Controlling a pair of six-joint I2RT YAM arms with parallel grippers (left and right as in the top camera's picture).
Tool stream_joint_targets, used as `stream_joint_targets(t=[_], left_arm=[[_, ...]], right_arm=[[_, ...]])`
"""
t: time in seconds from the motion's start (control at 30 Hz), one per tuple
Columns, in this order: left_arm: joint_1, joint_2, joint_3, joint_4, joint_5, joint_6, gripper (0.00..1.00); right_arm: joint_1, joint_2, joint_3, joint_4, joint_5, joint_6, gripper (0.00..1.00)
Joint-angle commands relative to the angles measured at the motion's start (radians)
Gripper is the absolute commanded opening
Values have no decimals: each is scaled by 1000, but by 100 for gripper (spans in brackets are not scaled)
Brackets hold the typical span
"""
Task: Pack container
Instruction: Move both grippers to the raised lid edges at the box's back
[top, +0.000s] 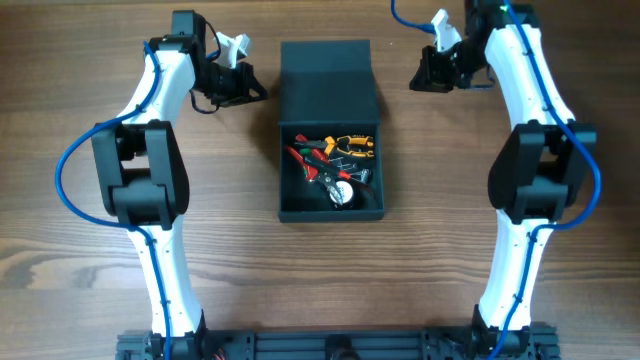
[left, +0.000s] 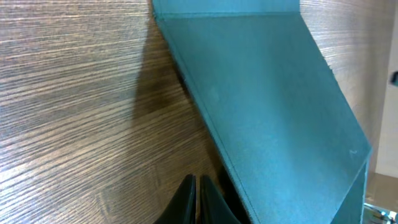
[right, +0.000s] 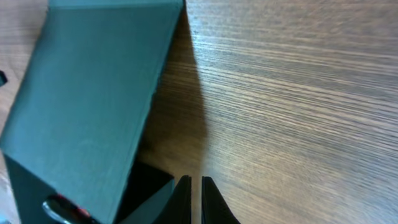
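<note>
From the overhead view I see the container (top: 332, 213) at the middle of the wooden table (top: 80, 300), its flap lid (top: 328, 80) thrown back toward 12 o'clock and the box open. Inside lie red-handled pliers (top: 305, 160) at about 9 o'clock, an orange-and-yellow-handled tool (top: 352, 145) toward 1 o'clock and a round silvery item (top: 343, 195) near 6 o'clock; the rest of the pile is too small for me to name. My left gripper (left: 197, 180) sits at 10 o'clock from the box, just beside the lid's left edge, its fingers drawn nearly together with only a slit between them, holding nothing. My right gripper (right: 195, 182) sits at 2 o'clock, near the lid's right edge, equally narrow and empty. Both point inward at the lid, apart from it.
</note>
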Motion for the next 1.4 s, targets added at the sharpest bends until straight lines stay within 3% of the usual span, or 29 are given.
stream_joint_targets(t=[0.0, 1.37], left_arm=[[5, 40, -4, 5, 34, 8, 6], [-83, 99, -4, 37, 56, -18, 4]], right_arm=[[21, 51, 4, 12, -41, -16, 6], [111, 127, 4, 24, -67, 7, 7]])
